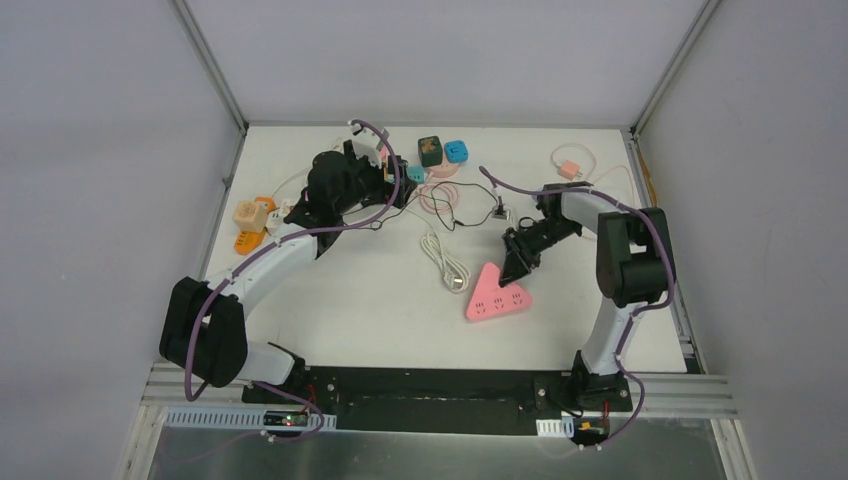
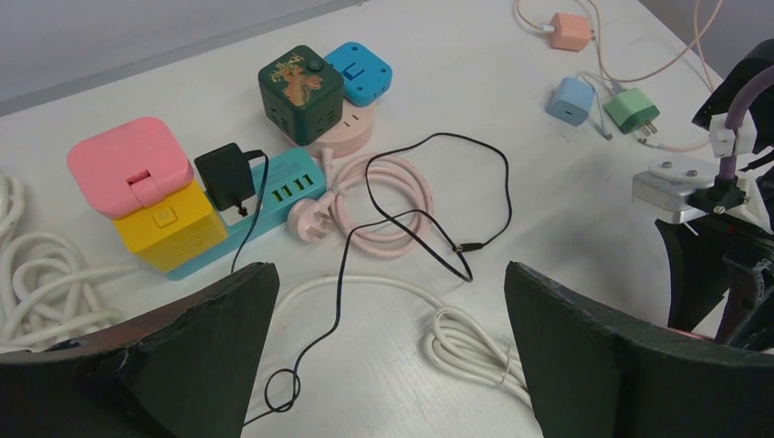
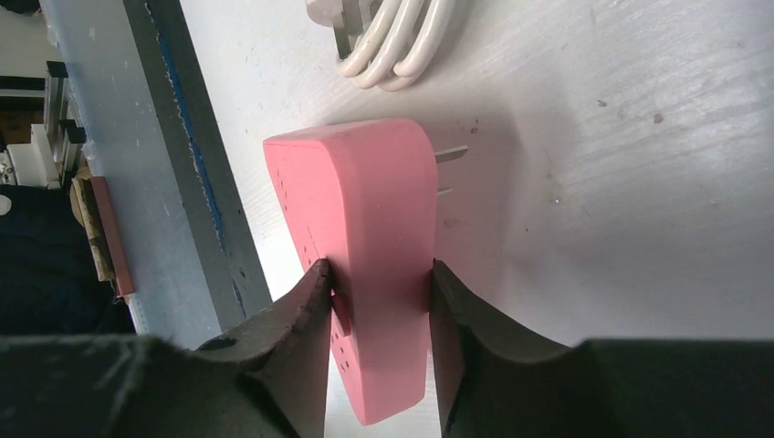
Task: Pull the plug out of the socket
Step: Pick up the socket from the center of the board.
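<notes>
A black plug (image 2: 228, 176) sits in a teal power strip (image 2: 274, 196), between a pink-and-yellow block (image 2: 151, 196) and a coiled pink cable (image 2: 383, 196). My left gripper (image 2: 392, 356) hangs open a short way in front of it, over a thin black wire (image 2: 342, 274); nothing is between its fingers. A pink triangular socket block (image 1: 498, 294) lies mid-table, and two metal prongs (image 3: 452, 153) stick out of its underside. My right gripper (image 3: 379, 274) is shut on the pink block (image 3: 365, 210), one finger pressed against each side.
A green cube (image 2: 299, 80) and a blue cube (image 2: 358, 71) stand behind the strip. A bundled white cable (image 1: 447, 262) lies just left of the pink block. Small chargers (image 2: 630, 108) and cords lie at the back right, and orange adapters (image 1: 250, 225) at the left edge.
</notes>
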`<action>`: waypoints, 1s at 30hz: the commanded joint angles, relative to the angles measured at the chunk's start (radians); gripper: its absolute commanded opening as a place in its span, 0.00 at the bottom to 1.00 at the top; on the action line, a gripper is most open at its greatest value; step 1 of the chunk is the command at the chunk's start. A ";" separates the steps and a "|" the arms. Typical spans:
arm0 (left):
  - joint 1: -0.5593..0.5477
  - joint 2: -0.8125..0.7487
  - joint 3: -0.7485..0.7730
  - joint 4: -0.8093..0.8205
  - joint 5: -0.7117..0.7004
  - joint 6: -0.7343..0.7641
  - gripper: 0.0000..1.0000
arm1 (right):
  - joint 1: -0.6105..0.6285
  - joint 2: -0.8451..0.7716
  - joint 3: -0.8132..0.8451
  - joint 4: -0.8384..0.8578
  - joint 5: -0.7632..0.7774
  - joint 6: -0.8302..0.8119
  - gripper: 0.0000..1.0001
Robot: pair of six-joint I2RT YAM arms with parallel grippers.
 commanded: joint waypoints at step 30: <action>0.016 -0.042 -0.007 0.044 0.011 0.011 0.99 | -0.290 -0.213 0.057 -0.113 -0.058 -0.199 0.00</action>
